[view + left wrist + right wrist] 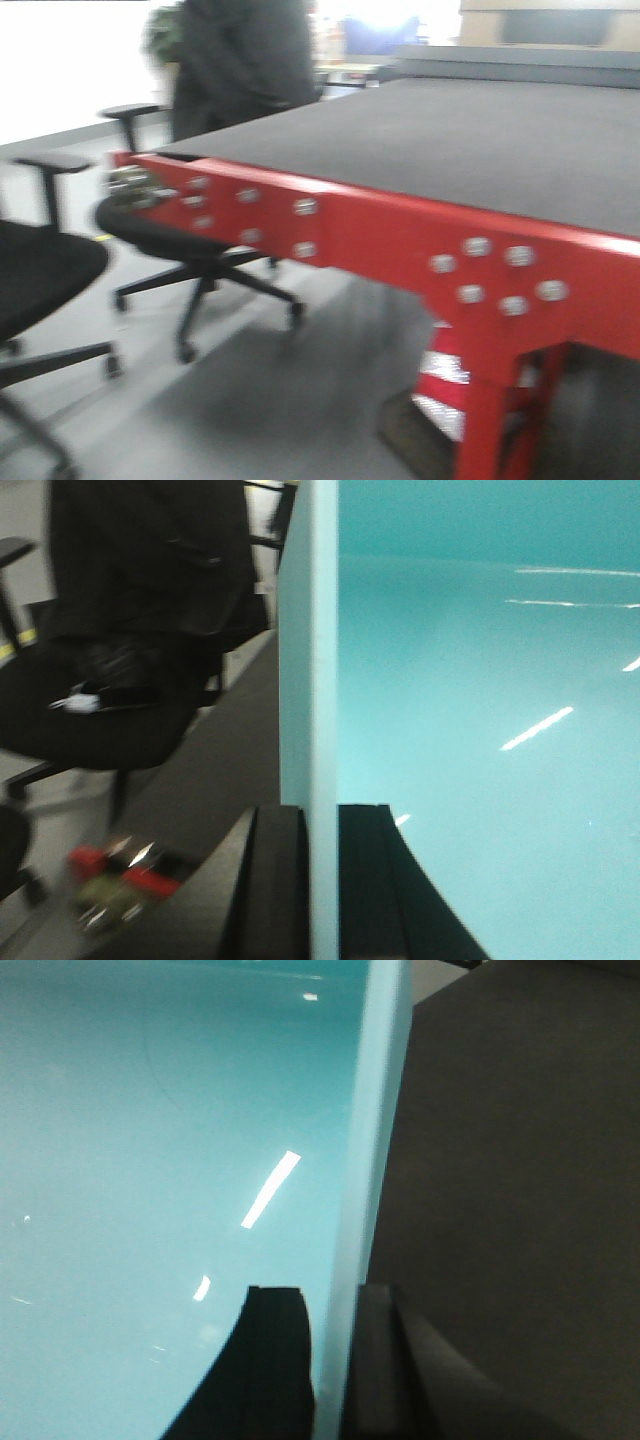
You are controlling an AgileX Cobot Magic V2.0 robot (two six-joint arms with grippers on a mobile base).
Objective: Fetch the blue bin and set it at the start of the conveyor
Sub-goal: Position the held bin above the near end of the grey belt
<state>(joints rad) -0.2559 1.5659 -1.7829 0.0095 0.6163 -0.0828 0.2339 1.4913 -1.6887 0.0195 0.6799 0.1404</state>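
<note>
Black fingers [275, 880] of the left gripper [322, 825] fill the bottom of the left wrist view. They are clenched on the upright left wall of the blue bin [480, 730], one finger outside the wall and one inside, both touching it. The right gripper [333, 1305] grasps the opposite wall the same way, with one finger on the turquoise inner side and one on the outer.

The bin interior is smooth and glossy, with streaks of reflected light. Beyond each held wall lies the dark belt of the conveyor start [450, 130]. Whether the bin rests on the belt or hangs just above it cannot be told. In the left wrist view the belt's red corner piece [120, 875] sits below and outboard of the bin's left wall, blurred.

In the front view the belt is broad and flat. It is bounded at the front by a glossy red front edge [400, 235] with bolt heads [495, 275], and is carried on a red leg [500, 400]. An office chair [190, 240] stands just beside the left corner, with a second chair [40, 275] near it. A dark jacket hangs over a chair back, at the belt's left side. Grey floor [280, 400] lies open under the frame.
</note>
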